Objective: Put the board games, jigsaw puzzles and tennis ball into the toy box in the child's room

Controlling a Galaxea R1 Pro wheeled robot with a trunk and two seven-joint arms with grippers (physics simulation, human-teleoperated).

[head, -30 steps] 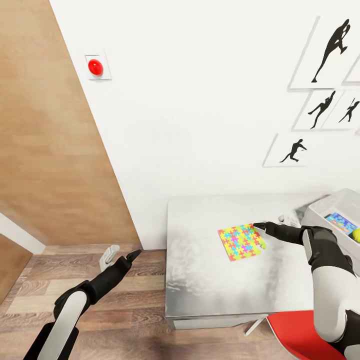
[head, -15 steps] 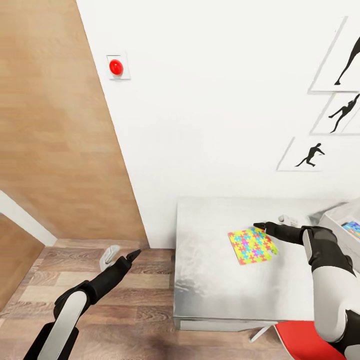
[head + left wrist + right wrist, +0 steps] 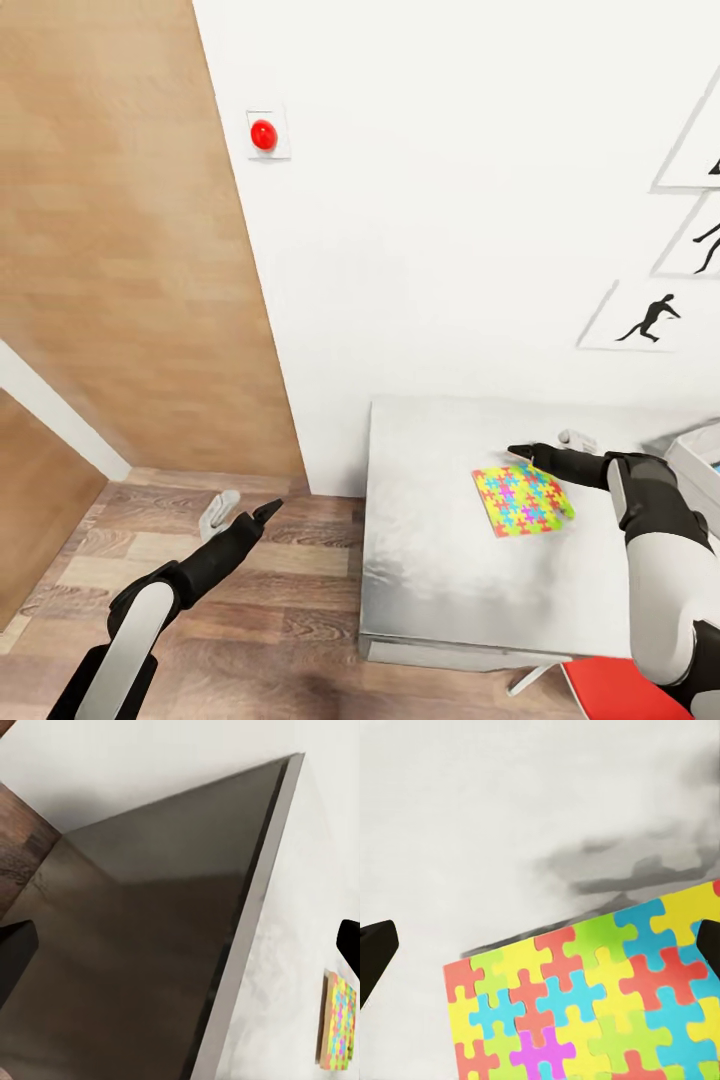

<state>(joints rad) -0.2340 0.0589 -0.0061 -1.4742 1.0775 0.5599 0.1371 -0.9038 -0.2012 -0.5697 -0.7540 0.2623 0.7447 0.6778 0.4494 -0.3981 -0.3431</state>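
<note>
Camera panned left since a second ago, so table and puzzle slid right in the head view; both arms hold the same pose in frame. Right gripper hangs above the far edge of the jigsaw puzzle, fingers spread wide in the right wrist view with nothing between them, puzzle flat on the table between its left edge and the toy box at the right. Left gripper reaches over the wood floor left of the table; can't tell its state.
</note>
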